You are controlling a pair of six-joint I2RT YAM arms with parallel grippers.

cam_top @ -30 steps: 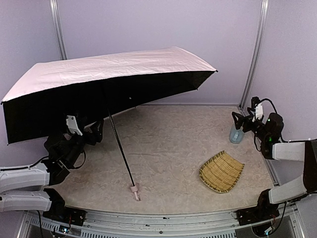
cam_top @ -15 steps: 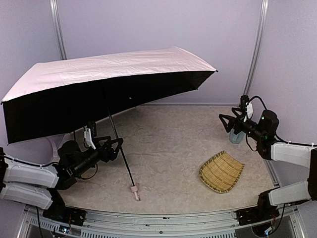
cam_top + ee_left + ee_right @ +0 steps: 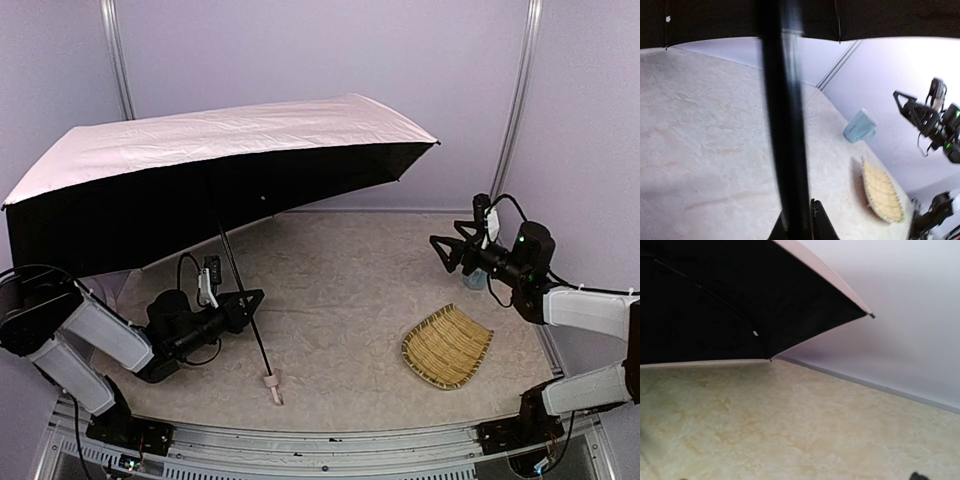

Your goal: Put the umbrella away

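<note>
Pink cloth outside, black lining within: the umbrella (image 3: 220,140) stands open and tilted over the left of the mottled stone-look table (image 3: 340,290). Its small pink handle (image 3: 271,384) rests on the tabletop near the front edge. The left gripper (image 3: 250,300) pinches the thin black shaft (image 3: 234,270), which is a blur in its wrist view. The right gripper (image 3: 440,250) hangs spread wide, partly hiding a pale blue cup (image 3: 859,126). A woven straw tray (image 3: 447,346) lies tilted, well apart from the umbrella, with bare table between.
</note>
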